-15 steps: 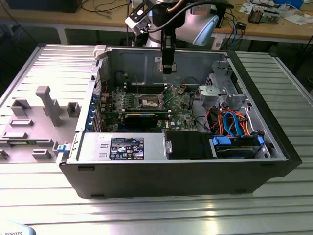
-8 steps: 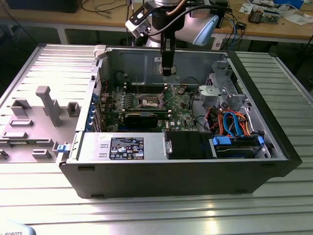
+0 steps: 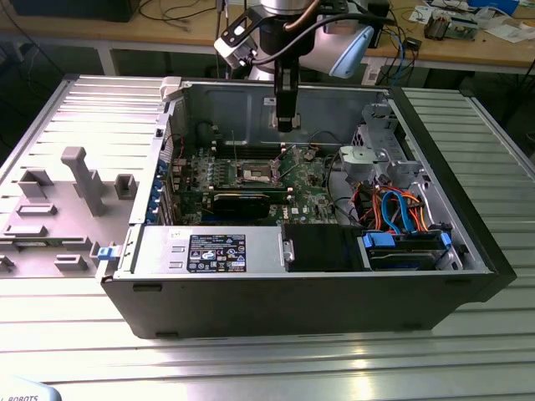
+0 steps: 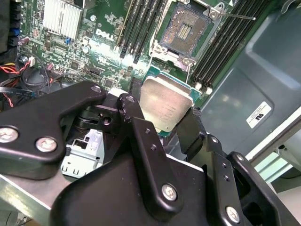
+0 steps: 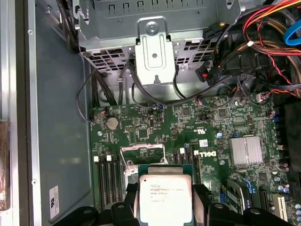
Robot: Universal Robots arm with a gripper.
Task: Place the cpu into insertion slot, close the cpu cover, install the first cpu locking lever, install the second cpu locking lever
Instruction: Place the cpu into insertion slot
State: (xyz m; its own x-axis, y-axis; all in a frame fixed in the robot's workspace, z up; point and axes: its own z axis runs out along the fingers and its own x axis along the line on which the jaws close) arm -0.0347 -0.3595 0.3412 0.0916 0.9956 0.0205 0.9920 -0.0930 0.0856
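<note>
My gripper [image 4: 162,114] is shut on the cpu [image 4: 165,106], a flat square chip with a dull grey metal face, pinched by its edges between two black fingers [image 4: 133,104]. The first wrist view shows the same hold, the gripper [image 5: 164,203] around the cpu [image 5: 164,197]. In the exterior view the gripper [image 3: 286,124] hangs above the green motherboard, behind and to the right of the insertion slot [image 3: 255,174]. The insertion slot [image 4: 182,30] lies bare, its dark centre showing inside a silver rim. A thin silver frame, the cpu cover [image 5: 142,149], stands beyond the chip.
The open computer case [image 3: 292,292] walls the board in. Long memory slots [image 4: 225,42] flank the socket and a finned heat sink [image 4: 62,16] sits near it. A black card [image 3: 242,200], a drive cage [image 3: 372,154] and coloured cables [image 3: 401,209] crowd the exterior view's right.
</note>
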